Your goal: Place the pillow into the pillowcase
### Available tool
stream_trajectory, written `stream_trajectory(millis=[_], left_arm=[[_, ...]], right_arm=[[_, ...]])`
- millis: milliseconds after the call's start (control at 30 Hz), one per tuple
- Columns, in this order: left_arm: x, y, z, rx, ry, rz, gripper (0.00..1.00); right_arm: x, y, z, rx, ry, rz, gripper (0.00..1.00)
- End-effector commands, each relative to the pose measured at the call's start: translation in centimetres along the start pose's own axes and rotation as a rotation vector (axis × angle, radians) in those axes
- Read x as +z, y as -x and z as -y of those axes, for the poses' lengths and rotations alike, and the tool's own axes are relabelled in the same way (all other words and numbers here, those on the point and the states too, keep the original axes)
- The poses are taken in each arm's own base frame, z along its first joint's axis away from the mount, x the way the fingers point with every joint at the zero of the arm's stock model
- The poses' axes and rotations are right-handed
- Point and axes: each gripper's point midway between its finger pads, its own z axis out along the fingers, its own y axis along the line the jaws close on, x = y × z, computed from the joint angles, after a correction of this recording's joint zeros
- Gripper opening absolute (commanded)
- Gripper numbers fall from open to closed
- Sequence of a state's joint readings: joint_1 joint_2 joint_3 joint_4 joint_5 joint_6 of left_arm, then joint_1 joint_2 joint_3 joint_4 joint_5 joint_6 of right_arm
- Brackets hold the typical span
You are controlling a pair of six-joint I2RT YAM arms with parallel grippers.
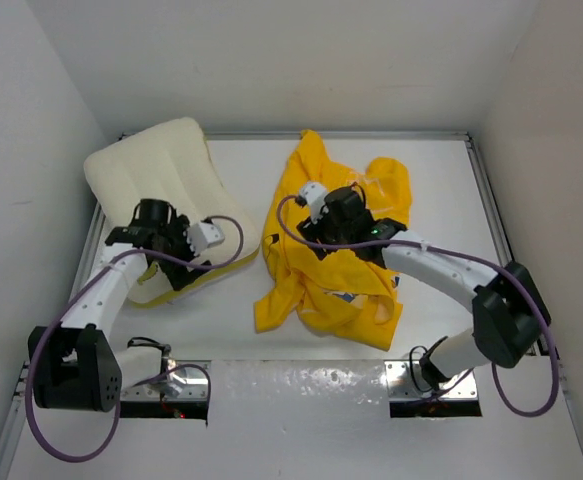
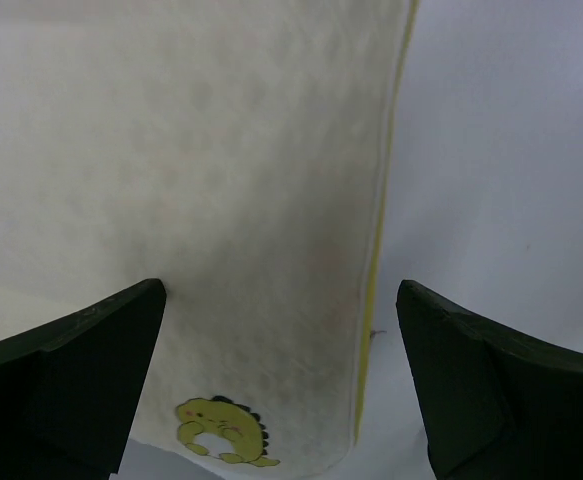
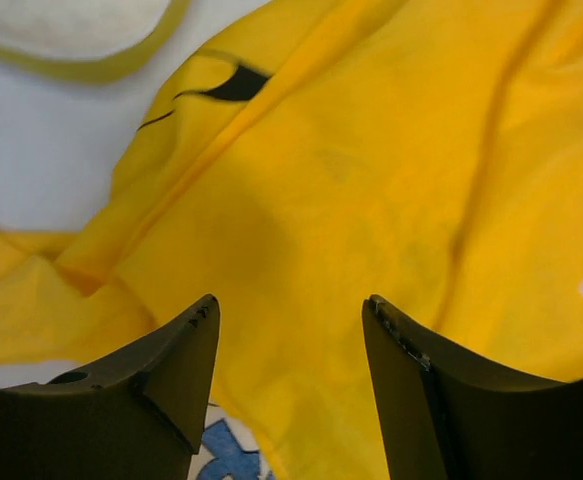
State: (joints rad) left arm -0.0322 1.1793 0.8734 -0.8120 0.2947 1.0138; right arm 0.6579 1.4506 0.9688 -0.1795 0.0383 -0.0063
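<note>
pillow [image 1: 151,165] lies apart, left of the crumpled pillowcase [image 1: 306,170].

White-walled booth closed around a white table

The table [image 1: 221,320] is a flat white sheet, matte over most of its surface, with a glossier, speckled strip [image 1: 301,390] along its near edge. Plain white walls shut it in on three sides: the left wall [image 1: 21,150], the back wall [image 1: 291,60] and the right wall [image 1: 561,150]. Thin silver metal rails edge the table along the back [image 1: 251,134] and down the right side [image 1: 486,200]. The light is even and soft, casting only faint shadows.
</note>
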Motion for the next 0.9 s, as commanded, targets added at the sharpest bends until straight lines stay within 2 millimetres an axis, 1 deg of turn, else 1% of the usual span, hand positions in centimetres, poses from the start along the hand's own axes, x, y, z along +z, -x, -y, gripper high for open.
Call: stream_trajectory(millis=[0,33,67,100,133,167,200,233,267,300,333,367,400,433,533,567,600,633,667,700,733,767,800,833,867], left_arm=[[-0.4,-2.4,0.0,0.203,0.043,-0.079,1.00],[0.0,-2.7,0.3,0.206,0.025,-0.085,1.00],[0.4,-3.0,0.6,0.206,0.012,-0.091,1.00],[0.8,-3.4,0.9,0.195,-0.008,-0.101,1.00],[1.5,-3.9,1.2,0.181,-0.033,-0.119,0.97],[1.9,-3.9,0.9,0.170,-0.022,-0.120,0.94],[2.4,-4.3,1.1,0.127,-0.022,-0.131,0.88],[2.9,-4.7,0.9,0.108,-0.019,-0.146,0.74],[3.2,-4.6,0.4,0.093,0.003,-0.142,0.66],[3.5,-4.6,0.5,0.056,0.006,-0.144,0.57],[3.8,-4.8,0.6,0.039,-0.003,-0.149,0.37],[4.0,-4.7,0.6,0.023,-0.007,-0.147,0.27],[4.1,-4.2,0.4,-0.028,0.002,-0.136,0.04],[4.1,-4.2,0.4,-0.029,0.000,-0.136,0.00],[4.1,-3.2,0.5,-0.073,-0.007,-0.093,0.00],[3.8,-2.4,0.1,-0.101,-0.001,-0.070,0.00],[3.7,-1.4,0.2,-0.124,-0.017,-0.030,0.00],[3.5,-0.4,0.1,-0.144,-0.025,0.005,0.00],[2.7,1.3,-0.6,-0.173,-0.021,0.050,0.00],[2.3,3.1,-0.3,-0.180,-0.059,0.121,0.00],[1.9,4.7,-0.8,-0.184,-0.057,0.173,0.00],[1.0,6.8,-1.9,-0.215,-0.034,0.232,0.00],[0.8,8.3,-2.1,-0.218,-0.046,0.275,0.00],[0.6,9.7,-2.9,-0.210,-0.028,0.315,0.00],[0.5,11.4,-3.3,-0.201,-0.038,0.336,0.00]], right_arm=[[1.8,-2.1,-4.0,-0.122,0.149,-0.071,0.58],[2.4,-2.0,-4.6,-0.121,0.174,-0.061,0.56],[2.7,-1.6,-5.5,-0.126,0.216,-0.052,0.56],[3.6,-2.3,-6.3,-0.133,0.237,-0.082,0.56],[3.9,-2.4,-6.6,-0.137,0.246,-0.091,0.55],[4.3,-2.3,-6.9,-0.135,0.254,-0.100,0.55],[4.6,-2.5,-7.1,-0.129,0.263,-0.110,0.54],[5.2,-3.2,-7.4,-0.115,0.272,-0.133,0.54],[5.4,-3.5,-7.6,-0.103,0.279,-0.137,0.54],[5.5,-3.7,-7.8,-0.101,0.287,-0.135,0.54],[5.7,-3.8,-7.9,-0.095,0.290,-0.138,0.54],[5.8,-3.6,-7.8,-0.087,0.282,-0.134,0.53],[6.0,-3.6,-7.7,-0.084,0.274,-0.133,0.49],[6.1,-3.6,-7.7,-0.085,0.271,-0.132,0.49],[6.4,-2.9,-7.5,-0.084,0.263,-0.114,0.26],[6.4,-2.7,-7.5,-0.085,0.262,-0.110,0.19],[6.4,-2.7,-7.4,-0.078,0.251,-0.110,0.02],[6.6,-2.4,-7.1,-0.073,0.232,-0.100,0.00],[6.5,-2.1,-6.6,-0.069,0.210,-0.086,0.00],[6.4,-1.8,-6.1,-0.062,0.191,-0.073,0.00],[6.6,-0.9,-5.3,-0.052,0.154,-0.036,0.00],[6.6,-0.4,-3.7,-0.024,0.120,-0.015,0.00],[6.6,0.0,-2.8,0.046,0.100,0.000,0.00],[6.6,0.4,-2.1,0.087,0.103,0.012,0.00],[6.7,1.0,0.3,0.170,0.071,0.028,0.00]])
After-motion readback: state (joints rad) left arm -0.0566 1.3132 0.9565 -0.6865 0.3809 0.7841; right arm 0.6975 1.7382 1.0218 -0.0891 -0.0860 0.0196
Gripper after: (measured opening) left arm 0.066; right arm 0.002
